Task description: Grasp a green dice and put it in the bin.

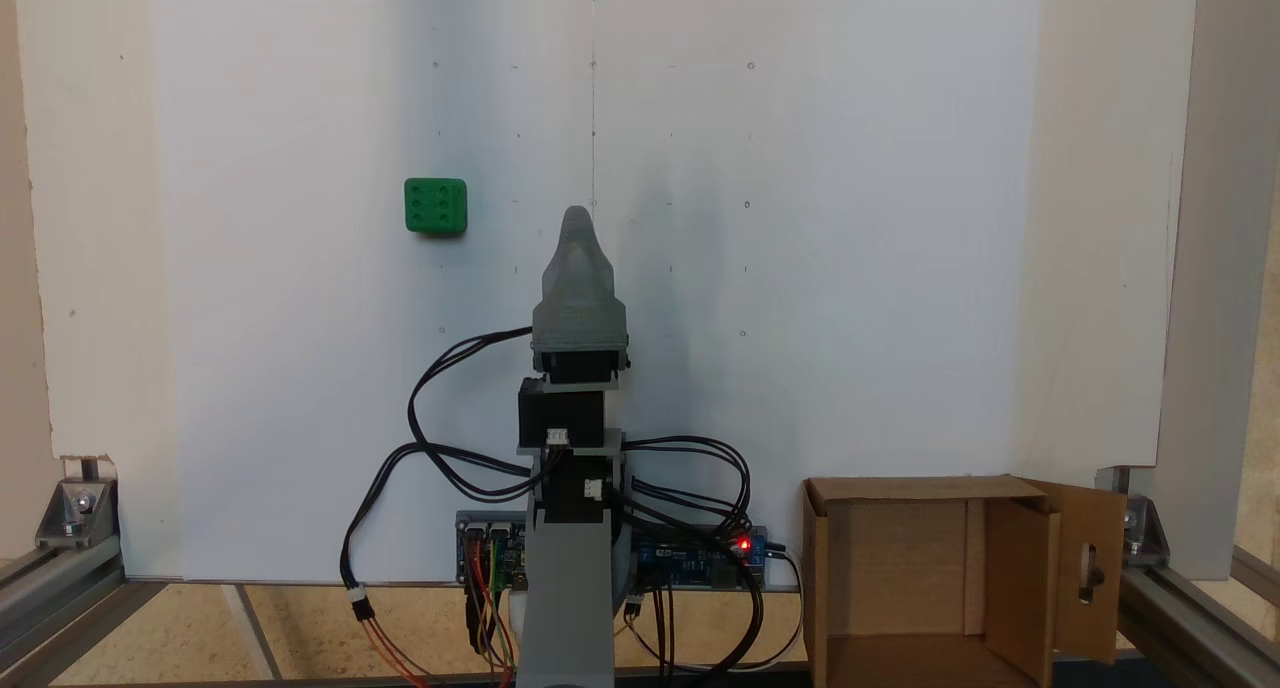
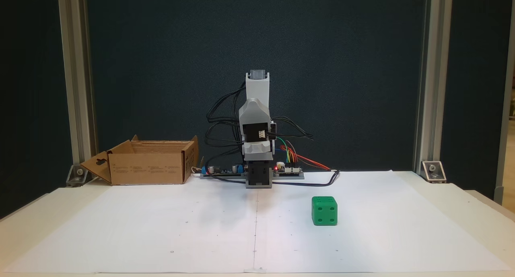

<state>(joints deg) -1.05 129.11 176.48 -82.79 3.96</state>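
The tabletop [image 2: 478,212] is pale and covered by large white paper sheets [image 2: 161,236] that meet along a centre seam, marked with small dots. In both fixed views the green dice [image 1: 436,206] sits alone on the paper, well apart from everything else. At the tabletop's edge stands the arm's base [image 2: 258,176], flanked by circuit boards [image 2: 287,170] with a red light, with black cables [image 2: 322,182] trailing on the surface. The bin [image 2: 151,162], an open cardboard box, rests beside them near a corner with an aluminium frame bracket [image 2: 433,171].

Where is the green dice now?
The green dice lies alone on the white paper, upper left of the gripper in a fixed view, far from the bin.
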